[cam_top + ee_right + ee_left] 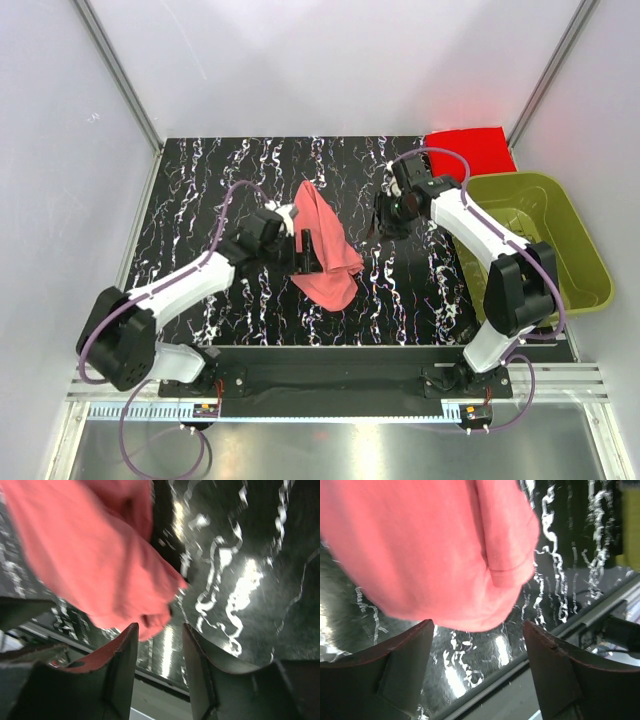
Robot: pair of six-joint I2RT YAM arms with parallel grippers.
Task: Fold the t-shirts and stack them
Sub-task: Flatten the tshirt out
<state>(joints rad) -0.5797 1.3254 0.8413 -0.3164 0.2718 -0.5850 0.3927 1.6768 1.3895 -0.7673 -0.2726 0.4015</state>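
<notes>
left gripper (303,248) is over the left edge of the salmon-pink shirt (328,245), mid-table. on the left wrist cam its fingers (405,670) stand wide apart with nothing between them; the cloth sits just past the tips, not pinched. so open and holding nothing.

right gripper (385,217) is just right of the same shirt, with a strip of bare table (200,200) between them in the top view. on the right wrist cam its jaws are parted about halfway, the gap is empty, and a shirt corner lies just beyond the left finger (117,672). can't tell if it touches the cloth.

the salmon-pink shirt lies in a loose, rumpled, elongated bundle on the black marbled table, running from the back toward the near edge and widening at the near end.

the red shirt (468,150) lies folded flat at the back right corner, touching the back rim of the olive-green basket (585,250). the two shirts are well apart, not stacked.
</notes>
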